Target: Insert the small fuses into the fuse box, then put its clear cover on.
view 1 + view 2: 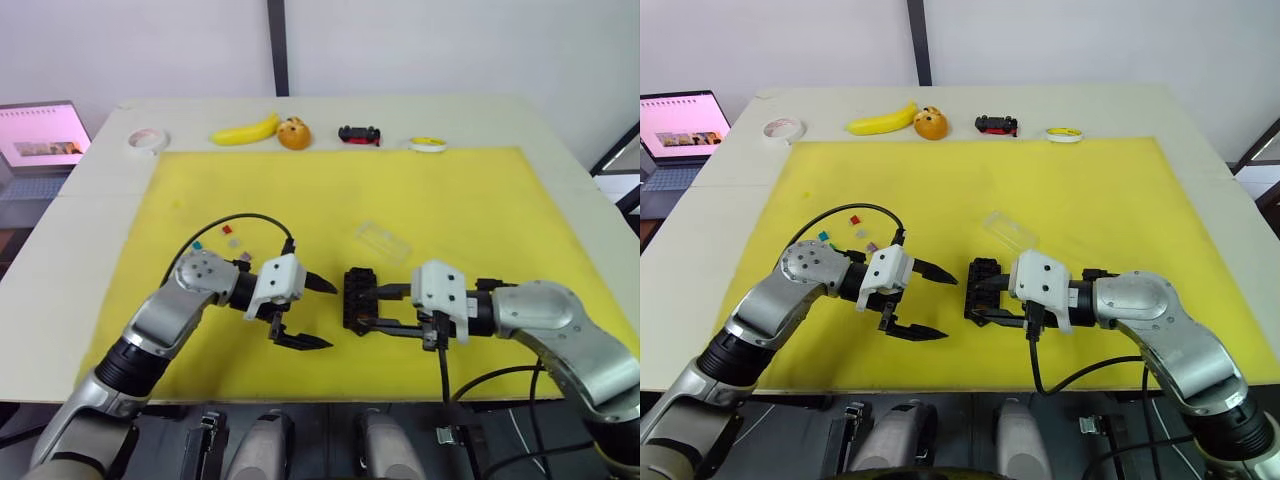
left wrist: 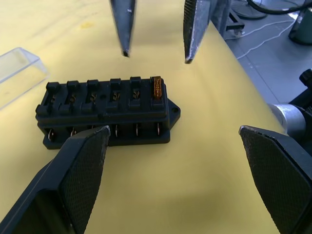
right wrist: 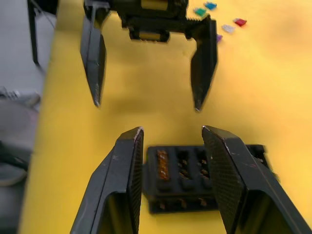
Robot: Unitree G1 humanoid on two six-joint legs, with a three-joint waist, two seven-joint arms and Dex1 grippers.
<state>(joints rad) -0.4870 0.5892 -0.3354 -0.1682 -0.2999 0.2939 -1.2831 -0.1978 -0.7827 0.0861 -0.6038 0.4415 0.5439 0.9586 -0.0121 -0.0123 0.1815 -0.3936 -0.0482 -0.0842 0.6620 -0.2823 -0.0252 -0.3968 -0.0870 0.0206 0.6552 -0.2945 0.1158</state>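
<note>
The black fuse box (image 1: 360,298) lies on the yellow mat (image 1: 470,200) between my two grippers. One orange fuse (image 2: 157,87) sits in its end slot; the other slots look empty. My right gripper (image 1: 376,310) is closing, its fingers hovering just over that end of the box with nothing held. Open and empty, my left gripper (image 1: 326,316) faces the box from its left, a short gap away. Several loose small fuses (image 1: 232,241) lie behind my left wrist, among them red (image 3: 239,21), green and blue. The clear cover (image 1: 382,240) rests just behind the box.
Along the table's far edge stand a white tape roll (image 1: 147,139), a banana (image 1: 247,130), an orange toy (image 1: 293,133), a black-and-red toy car (image 1: 359,134) and a yellow tape roll (image 1: 428,144). A laptop (image 1: 40,135) sits at far left.
</note>
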